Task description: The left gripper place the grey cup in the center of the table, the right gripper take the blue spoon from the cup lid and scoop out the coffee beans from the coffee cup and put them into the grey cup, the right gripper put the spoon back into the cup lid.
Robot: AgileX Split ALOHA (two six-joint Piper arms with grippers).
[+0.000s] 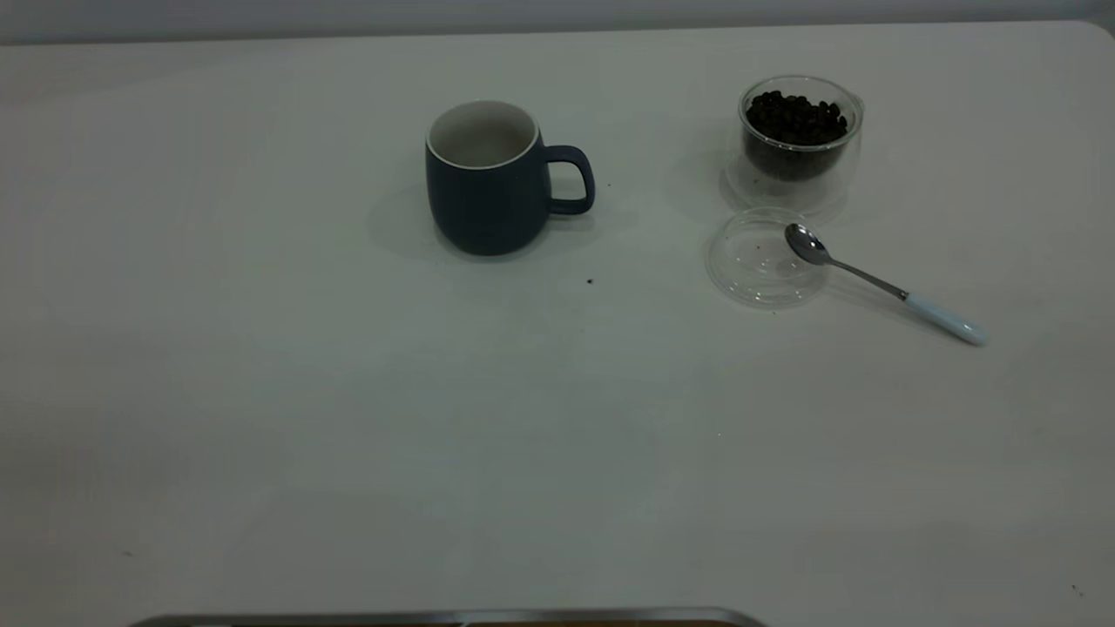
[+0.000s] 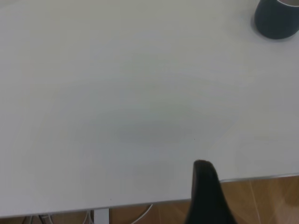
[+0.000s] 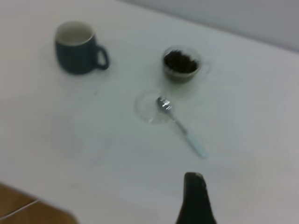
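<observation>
Left gripper (image 2: 205, 191): absent from exterior view; in left wrist view only one dark fingertip visible, raised above the bare table (image 1: 261, 418) near its edge. Open or closed: open.

Grey cup (image 1: 488, 178): upright near table centre, toward the far side, handle pointing toward the glass cup. White inside, nothing visible in it. Also caught at the corner of left wrist view, well apart from that fingertip.

Cup lid (image 1: 756, 259): flat on table, just in front of the coffee cup (image 1: 800, 144).

Coffee beans (image 1: 794, 117): dark heap filling the coffee cup.

Blue spoon (image 1: 880, 283): bowl resting in the lid, stem crossing the rim, pale handle on the table out to the right.

Right gripper (image 3: 195, 200): absent from exterior view; in right wrist view one dark fingertip only, held high, well apart from the spoon. Open or closed: open.
</observation>
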